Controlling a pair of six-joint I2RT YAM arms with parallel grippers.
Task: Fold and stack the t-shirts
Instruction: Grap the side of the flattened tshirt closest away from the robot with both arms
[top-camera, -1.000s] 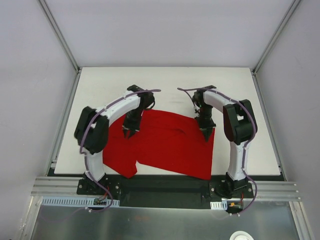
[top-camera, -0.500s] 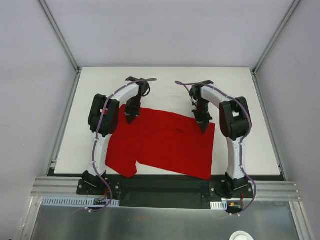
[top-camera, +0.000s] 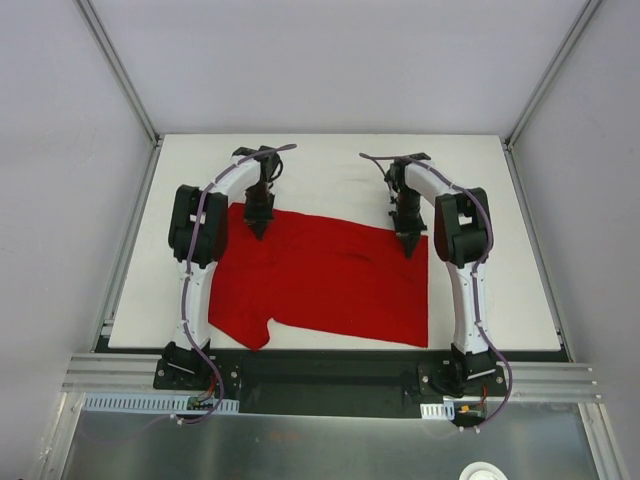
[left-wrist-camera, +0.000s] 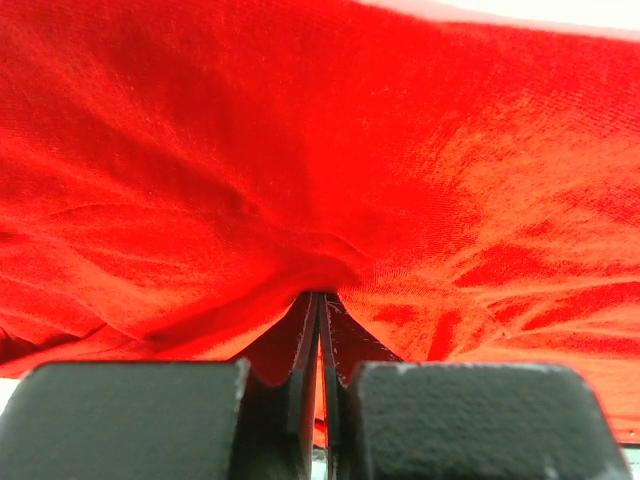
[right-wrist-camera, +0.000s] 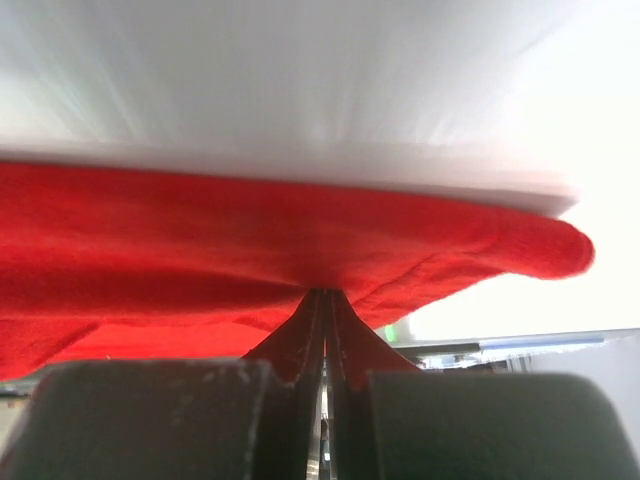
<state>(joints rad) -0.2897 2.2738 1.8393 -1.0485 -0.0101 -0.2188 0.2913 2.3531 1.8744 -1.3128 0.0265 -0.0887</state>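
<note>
Cloth such as this red t-shirt (top-camera: 320, 285), spread on the white table (top-camera: 330, 160), should handle light, limp and saggy. The left gripper (top-camera: 258, 228) pinches its far left edge and the right gripper (top-camera: 408, 245) its far right edge, both with jaws pressed together on fabric. These edge holds look sensible.

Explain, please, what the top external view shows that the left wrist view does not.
Only the top external view shows the whole red t-shirt spread on the white table, with the right tool at its far right corner and a sleeve at the near left. Only the left wrist view shows the fabric puckering where it is pinched between the shut fingers. Both views show the left tool on the red cloth.
</note>
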